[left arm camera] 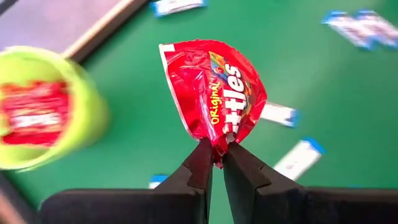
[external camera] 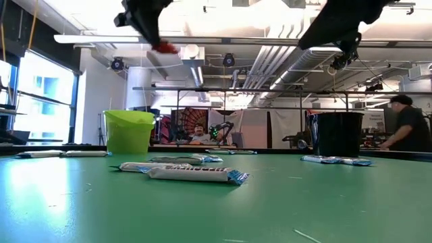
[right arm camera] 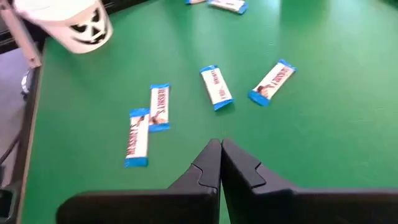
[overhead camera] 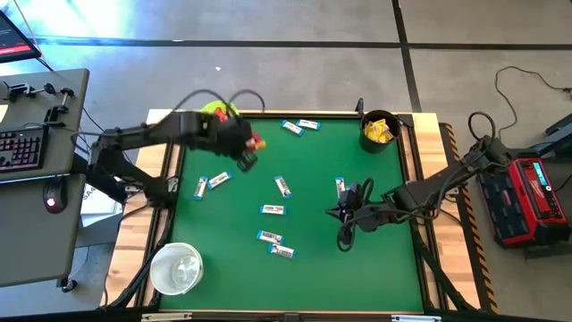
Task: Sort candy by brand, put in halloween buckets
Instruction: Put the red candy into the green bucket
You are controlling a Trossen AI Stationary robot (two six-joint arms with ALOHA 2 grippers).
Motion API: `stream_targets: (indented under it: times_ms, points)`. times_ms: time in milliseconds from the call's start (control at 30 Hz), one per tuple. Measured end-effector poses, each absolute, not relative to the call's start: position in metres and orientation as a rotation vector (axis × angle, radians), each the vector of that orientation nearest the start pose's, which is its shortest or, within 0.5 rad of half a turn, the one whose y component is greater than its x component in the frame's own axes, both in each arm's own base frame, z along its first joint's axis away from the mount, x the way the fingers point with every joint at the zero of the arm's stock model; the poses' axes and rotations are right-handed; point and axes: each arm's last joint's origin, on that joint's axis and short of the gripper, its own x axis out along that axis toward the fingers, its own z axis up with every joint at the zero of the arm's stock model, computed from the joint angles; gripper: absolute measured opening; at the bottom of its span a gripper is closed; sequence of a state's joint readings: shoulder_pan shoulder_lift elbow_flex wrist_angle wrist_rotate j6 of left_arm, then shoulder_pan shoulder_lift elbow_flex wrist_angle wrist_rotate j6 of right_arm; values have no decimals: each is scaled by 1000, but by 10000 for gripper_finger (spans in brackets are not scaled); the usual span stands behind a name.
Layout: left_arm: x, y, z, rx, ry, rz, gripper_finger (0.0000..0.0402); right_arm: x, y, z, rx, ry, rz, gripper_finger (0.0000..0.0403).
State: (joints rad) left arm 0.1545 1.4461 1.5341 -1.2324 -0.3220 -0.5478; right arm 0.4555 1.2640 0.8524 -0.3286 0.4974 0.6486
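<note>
My left gripper [left arm camera: 217,150] is shut on a red candy packet [left arm camera: 214,93] high over the far left of the green table [overhead camera: 384,268], close to the lime green bucket [overhead camera: 217,111]. That bucket [left arm camera: 46,106] holds red packets. The black bucket [overhead camera: 380,132], at the far right, holds yellow packets. The white bucket [overhead camera: 176,268] stands at the near left. Several white-and-blue bars [overhead camera: 273,209] lie flat on the table. My right gripper [right arm camera: 221,148] hangs shut above the right half of the table, holding nothing. My left gripper pinches the red packet by one crumpled end [left arm camera: 222,142] between its two fingers [left arm camera: 200,163]. The fingers slant downward. The rest of the packet sticks out past the fingertips, bulged and creased. The packet [external camera: 165,47] is lifted clear, high above the table.
Bars lie scattered across the middle [right arm camera: 216,87] and along the far edge [overhead camera: 300,126]. A desk with a keyboard [overhead camera: 22,148] stands left of the table and a red device [overhead camera: 529,199] lies on the floor at its right. A person [external camera: 405,125] stands beyond the table.
</note>
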Motion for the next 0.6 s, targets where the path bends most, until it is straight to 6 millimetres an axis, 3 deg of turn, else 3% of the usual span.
stream_targets:
  times_ms: [300,600]
  points:
    - [231,126,356,-449,1064,831,23,246,77,250,314,588,-349,0]
    - [198,175,316,-487,1182,919,23,253,54,250,343,574,-439,0]
